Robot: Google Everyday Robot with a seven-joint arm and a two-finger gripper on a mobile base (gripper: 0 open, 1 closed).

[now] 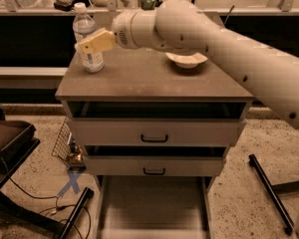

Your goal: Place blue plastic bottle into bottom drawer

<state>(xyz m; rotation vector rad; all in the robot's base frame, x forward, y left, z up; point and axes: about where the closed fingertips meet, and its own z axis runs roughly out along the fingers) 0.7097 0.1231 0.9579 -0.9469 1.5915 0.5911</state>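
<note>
One gripper point(82, 46) sits level with the upright blue plastic bottle point(83, 28), seemingly for a side grasp, open or closed I can't tell, while the bottom drawer point(152, 208) lies pulled out.

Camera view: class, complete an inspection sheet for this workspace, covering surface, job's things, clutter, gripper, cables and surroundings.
Surface: cabinet top, brown, bears the bottle and bowl.
Job's things: blue plastic bottle upright at the top's left rear; bottom drawer pulled out, nothing seen inside.
Clutter: white bowl at right rear; green can behind the arm.
Gripper: gripper at the bottle's mid-height, overlapping it in this view; contact cannot be told.
Cables: thin cable on the floor, left.
Surroundings: wire basket left of the cabinet; black bar on the floor, right.
</note>
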